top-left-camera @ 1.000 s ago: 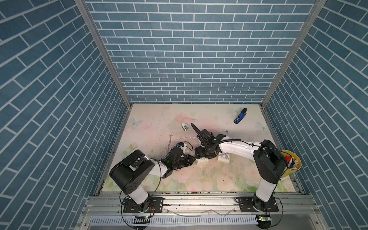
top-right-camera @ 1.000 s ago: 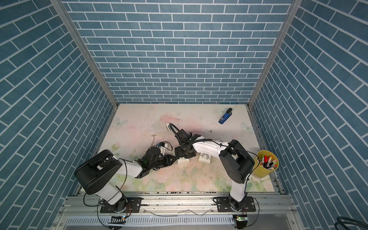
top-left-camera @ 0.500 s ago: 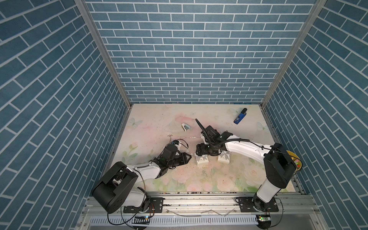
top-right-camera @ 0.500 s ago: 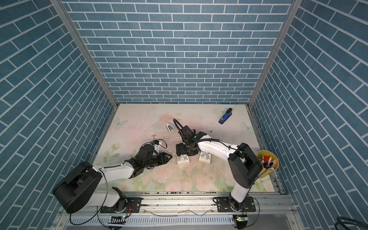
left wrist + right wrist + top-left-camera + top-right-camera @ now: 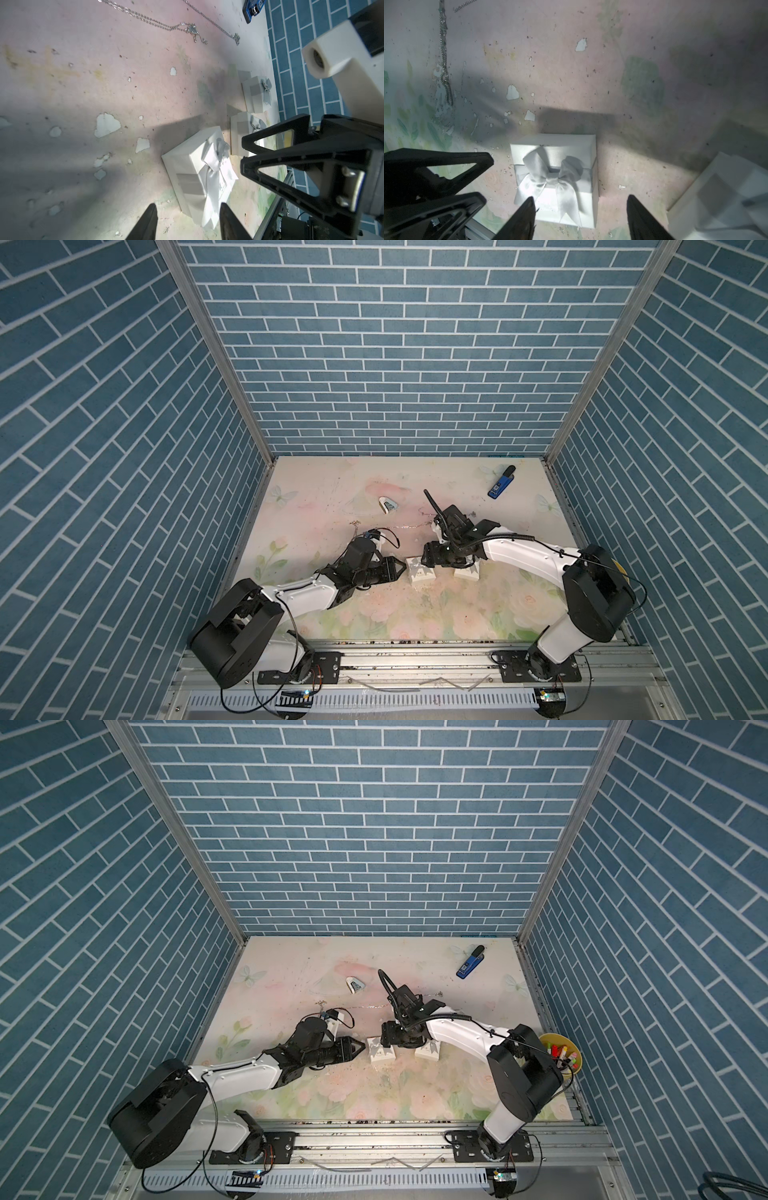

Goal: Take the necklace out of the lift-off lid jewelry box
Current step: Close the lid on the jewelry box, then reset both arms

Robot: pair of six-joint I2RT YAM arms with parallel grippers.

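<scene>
Centrally, the left gripper [image 5: 401, 568] is shown parted and empty, just beside the lidded jewelry box [image 5: 420, 572]. The right gripper [image 5: 580, 216] is held spread over it, nothing grasped; a necklace [image 5: 188, 28] lies apart.

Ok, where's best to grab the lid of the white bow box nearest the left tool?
Take the lid by its two plain opposite side walls, coming down from above. The jewelry box sits upright and closed, and the satin bow bulges across its top.
</scene>
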